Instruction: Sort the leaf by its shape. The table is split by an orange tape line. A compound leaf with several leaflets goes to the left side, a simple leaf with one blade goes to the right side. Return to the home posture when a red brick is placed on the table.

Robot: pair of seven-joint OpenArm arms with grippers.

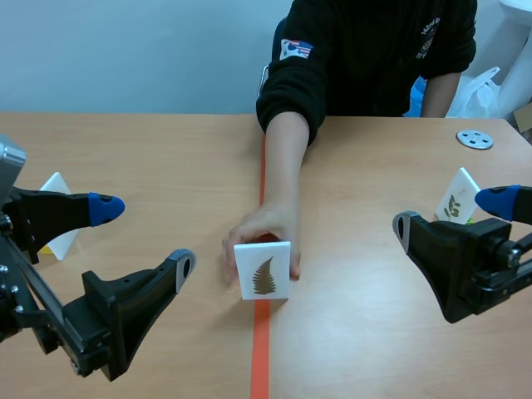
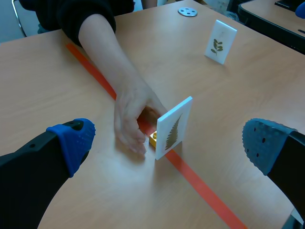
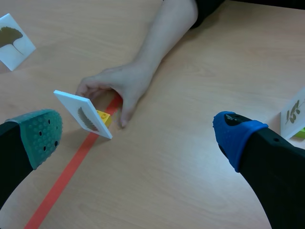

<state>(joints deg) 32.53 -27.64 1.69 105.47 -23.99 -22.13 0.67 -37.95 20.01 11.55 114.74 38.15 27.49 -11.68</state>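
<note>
1. The fern card, a white card printed with a brown, feathery leaf of many small leaflets, stands upright at the middle of the table, straddling the orange tape line; its foot is a yellow block that sits on the tape.
2. A person's hand is cupped just behind the card, fingertips touching it at both edges; the bare forearm runs back along the tape to a black sleeve.
3. The left gripper hangs low over the left half, near the card but apart from it; its blue-padded fingers are spread wide, nothing between them.
4. The right gripper hangs over the right half, likewise apart from the card; its jaws gape wide, one pad grey-green and one blue, and they hold nothing.
5. A fan-leaf card, single blade, stands on the left side, partly hidden behind the left gripper in the scene view.
6. A sprig card, several leaflets on one stem, stands on the right side, just behind the right gripper.
7. A metal disc with holes lies flat beyond the sprig card.
</note>
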